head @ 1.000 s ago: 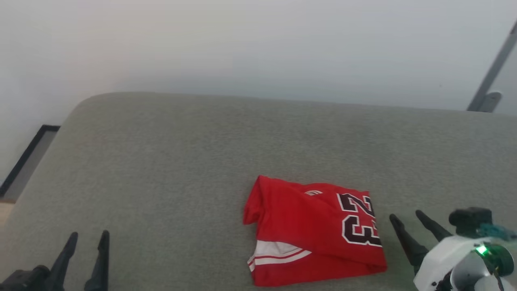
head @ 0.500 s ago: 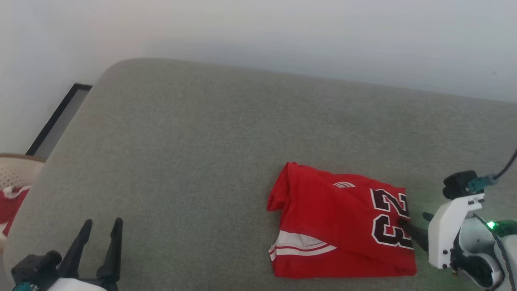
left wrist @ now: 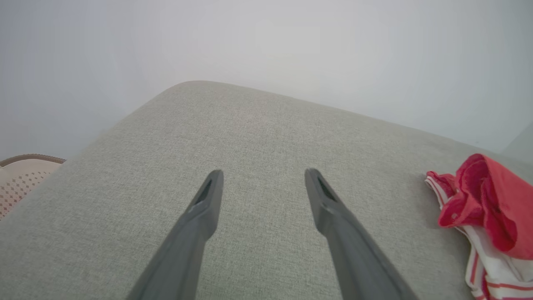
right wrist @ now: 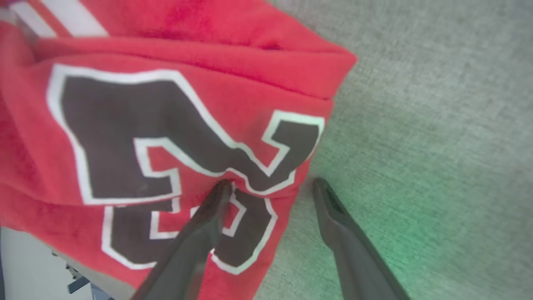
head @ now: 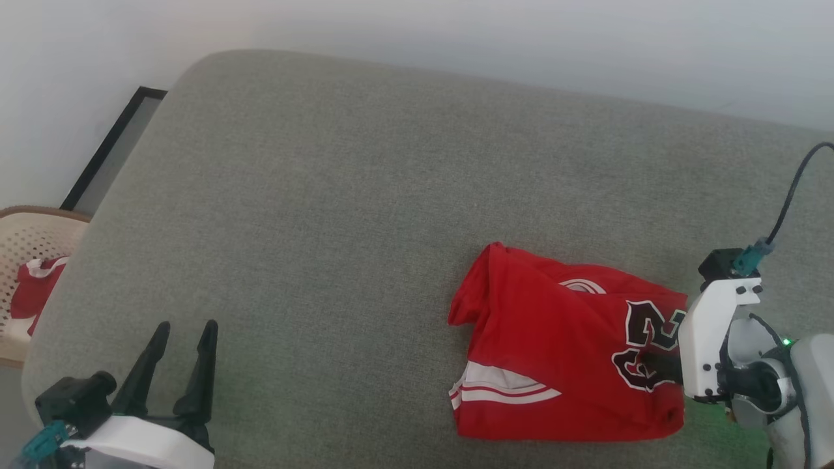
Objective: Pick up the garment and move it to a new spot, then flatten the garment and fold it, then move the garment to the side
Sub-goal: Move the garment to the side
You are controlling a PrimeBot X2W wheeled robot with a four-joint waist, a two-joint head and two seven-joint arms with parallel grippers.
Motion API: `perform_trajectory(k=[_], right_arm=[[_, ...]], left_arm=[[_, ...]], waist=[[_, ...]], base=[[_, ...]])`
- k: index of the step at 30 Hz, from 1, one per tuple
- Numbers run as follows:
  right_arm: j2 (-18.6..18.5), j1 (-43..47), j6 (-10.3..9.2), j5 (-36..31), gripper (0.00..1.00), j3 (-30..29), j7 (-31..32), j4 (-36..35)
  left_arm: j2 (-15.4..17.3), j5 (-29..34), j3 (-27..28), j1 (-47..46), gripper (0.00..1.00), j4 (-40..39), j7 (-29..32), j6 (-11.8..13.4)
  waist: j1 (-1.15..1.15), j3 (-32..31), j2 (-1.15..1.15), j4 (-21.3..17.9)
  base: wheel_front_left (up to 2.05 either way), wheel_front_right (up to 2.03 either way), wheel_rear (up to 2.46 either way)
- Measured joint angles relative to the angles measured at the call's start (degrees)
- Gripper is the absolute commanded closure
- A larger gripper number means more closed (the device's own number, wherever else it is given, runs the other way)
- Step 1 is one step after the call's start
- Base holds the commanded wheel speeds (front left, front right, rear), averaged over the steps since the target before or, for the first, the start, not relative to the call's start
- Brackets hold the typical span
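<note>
The garment [head: 554, 339], a red jersey with a dark "23" and white striped trim, lies folded on the grey cushion [head: 326, 195] at the right. My right gripper [head: 657, 366] reaches in from the right at its number edge. In the right wrist view the right gripper [right wrist: 270, 185] is open: one finger [right wrist: 208, 221] rests on the garment [right wrist: 166, 125] over the number, the other on the cushion just beside the edge. My left gripper [head: 186, 329] stands open at the lower left, well away. The left gripper [left wrist: 263, 173] holds nothing, with the garment [left wrist: 491, 208] far to its right.
A pale woven basket [head: 19, 241] holding red cloth [head: 32, 290] stands off the cushion's left edge. A black skirting strip runs along the foot of the wall behind it. The cushion's far edge meets a pale wall. A dark cable [head: 791, 189] rises from the right wrist.
The head camera has shifted, bringing the basket into view. My right gripper has turned and moved in from beside the garment onto its number edge, which has bunched slightly. The left gripper stays open.
</note>
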Motion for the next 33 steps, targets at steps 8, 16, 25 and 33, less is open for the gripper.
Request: perform_trajectory(k=[8, 16, 25, 33], right_arm=[[3.3, -0.5, 0.02, -2.1, 1.0, -3.4, 0.2, -1.4], [2.7, -1.4, 0.16, -4.7, 1.0, -7.5, 0.7, -6.1], [0.2, -3.6, 0.1, -8.6, 1.0, -13.0, 2.4, -12.3], [-2.5, -6.9, 0.1, -11.0, 1.0, -15.9, 2.9, -15.8]], left_arm=[[0.2, -0.8, 0.3, -1.6, 0.0, 0.1, 0.0, 0.0], [0.6, -1.5, 0.6, -3.3, 0.0, -1.6, 0.0, 0.0], [1.4, -1.7, -2.8, -7.3, 0.0, -4.3, 0.0, 0.0], [2.5, -1.7, -6.2, -11.3, 0.0, -6.1, 0.0, 0.0]], waist=[[0.0, 0.8, 0.0, -0.5], [0.0, 1.7, 0.0, -3.5], [0.0, 3.8, 0.0, -7.9], [0.0, 6.4, 0.0, -12.6]], base=[[0.0, 0.0, 0.0], [0.0, 0.0, 0.0], [0.0, 0.0, 0.0], [0.0, 0.0, 0.0]])
